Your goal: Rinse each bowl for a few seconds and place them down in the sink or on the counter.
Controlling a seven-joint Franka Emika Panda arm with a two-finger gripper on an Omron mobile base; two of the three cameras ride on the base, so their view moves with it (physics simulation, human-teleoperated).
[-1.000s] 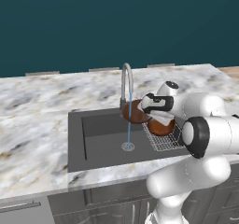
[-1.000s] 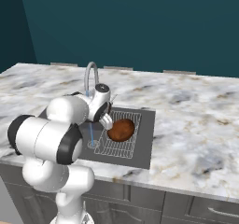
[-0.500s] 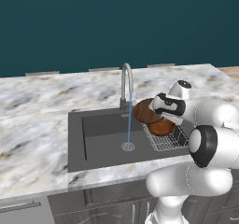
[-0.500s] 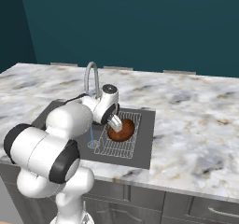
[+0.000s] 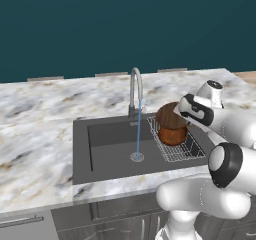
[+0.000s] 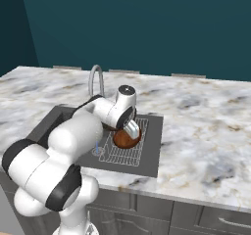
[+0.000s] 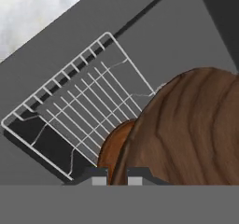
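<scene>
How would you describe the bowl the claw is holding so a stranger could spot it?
Find the dark sink under the silver faucet, then the wire rack at its right. Two wooden bowls are there; it is the upper bowl, tilted on edge in the claw, not the lower bowl.

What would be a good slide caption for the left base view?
The gripper holds one wooden bowl tilted above the second bowl on the wire rack, beside the running faucet.
</scene>
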